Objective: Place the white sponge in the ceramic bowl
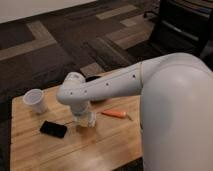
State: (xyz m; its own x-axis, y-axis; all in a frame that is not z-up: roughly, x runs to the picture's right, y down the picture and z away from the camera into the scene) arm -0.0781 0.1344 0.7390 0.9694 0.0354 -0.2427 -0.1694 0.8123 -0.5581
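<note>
My gripper points down at the wooden table, just right of the black phone. Its fingers are shut on the white sponge, a small pale pad that is held above the table top and is partly covered by the fingers. The ceramic bowl is mostly hidden behind my white forearm; only a dark sliver of its rim shows at the table's far edge.
A white cup stands at the table's far left. A black phone lies left of the gripper and an orange carrot to its right. My bulky white arm fills the right side. A black chair stands far right.
</note>
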